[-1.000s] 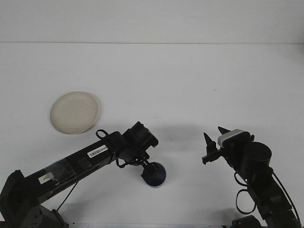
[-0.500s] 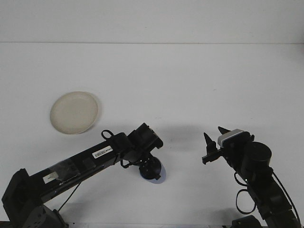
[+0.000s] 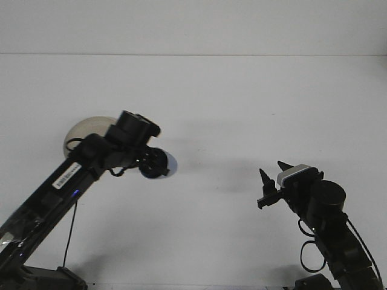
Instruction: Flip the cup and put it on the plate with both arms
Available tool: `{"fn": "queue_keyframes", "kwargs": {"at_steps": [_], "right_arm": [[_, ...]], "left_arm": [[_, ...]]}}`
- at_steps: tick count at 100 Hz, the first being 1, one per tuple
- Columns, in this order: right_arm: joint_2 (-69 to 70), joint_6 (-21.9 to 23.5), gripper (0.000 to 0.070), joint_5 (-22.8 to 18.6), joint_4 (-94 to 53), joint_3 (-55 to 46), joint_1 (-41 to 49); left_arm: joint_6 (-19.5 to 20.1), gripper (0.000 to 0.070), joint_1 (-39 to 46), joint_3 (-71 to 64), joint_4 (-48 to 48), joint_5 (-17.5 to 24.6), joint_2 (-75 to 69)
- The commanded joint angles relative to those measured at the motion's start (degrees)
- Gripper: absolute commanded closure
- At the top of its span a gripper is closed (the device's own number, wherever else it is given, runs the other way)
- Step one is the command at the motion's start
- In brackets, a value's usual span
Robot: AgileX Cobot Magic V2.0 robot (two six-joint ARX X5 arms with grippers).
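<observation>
- Left claw (image 3: 147,162) has risen from the worktop (image 3: 242,109), closed around the cup (image 3: 158,163), beside the plate (image 3: 84,128).
- Right claw (image 3: 273,175) hangs open, empty.

Most of the plate (image 3: 81,128) hidden from us behind the left arm (image 3: 66,175), left gripper (image 3: 147,163) fingers lost against the dark cup (image 3: 158,164), both arms cut off at our bottom edge, right arm (image 3: 329,232) included
</observation>
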Motion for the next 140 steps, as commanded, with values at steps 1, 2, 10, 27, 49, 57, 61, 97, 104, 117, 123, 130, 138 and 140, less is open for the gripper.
{"fn": "queue_keyframes", "kwargs": {"at_steps": [1,2,10,27,49,57,61,97,104,117,123,130,138,140], "right_arm": [[0.2,0.6,0.0316,-0.1,0.6,0.3,0.1],[0.2,0.6,0.0316,-0.1,0.5,0.3,0.1],[0.2,0.6,0.0316,-0.1,0.6,0.3,0.1],[0.2,0.6,0.0316,-0.1,0.5,0.3,0.1],[0.2,0.6,0.0316,-0.1,-0.2,0.3,0.1],[0.2,0.5,0.0316,-0.1,-0.4,0.3,0.1],[0.2,0.5,0.0316,-0.1,-0.5,0.3,0.1],[0.2,0.4,0.0316,-0.1,-0.5,0.3,0.1],[0.2,0.4,0.0316,-0.1,-0.5,0.3,0.1],[0.2,0.4,0.0316,-0.1,-0.5,0.3,0.1],[0.2,0.4,0.0316,-0.1,-0.5,0.3,0.1],[0.2,0.4,0.0316,-0.1,-0.5,0.3,0.1],[0.2,0.4,0.0316,0.1,-0.5,0.3,0.1],[0.2,0.3,0.0316,0.3,-0.5,0.3,0.1]], "left_arm": [[1.0,0.0686,5.5,1.0,-1.1,-0.6,0.0],[1.0,0.0686,6.5,1.0,-1.2,-0.6,-0.1],[1.9,0.0686,13.6,1.0,-2.0,-0.5,-0.4],[2.3,0.0686,24.2,1.0,-0.6,-0.4,0.5],[2.3,0.0686,32.4,1.0,0.2,-0.4,4.8],[2.3,0.0687,34.0,1.0,0.8,-0.3,7.1],[2.3,0.0687,34.6,1.0,1.5,-0.3,8.3],[3.3,0.0686,36.0,1.0,6.2,1.7,18.0],[3.9,0.0677,36.0,1.0,7.8,2.1,19.0],[3.7,0.0316,36.0,1.0,11.5,3.4,19.5],[3.4,0.0165,36.0,1.4,12.1,3.4,19.0],[3.4,0.0156,36.0,2.7,11.6,3.5,18.2],[3.4,0.0156,36.0,4.7,10.4,3.4,16.5],[3.4,0.0156,36.0,5.1,10.1,3.4,15.8]]}}
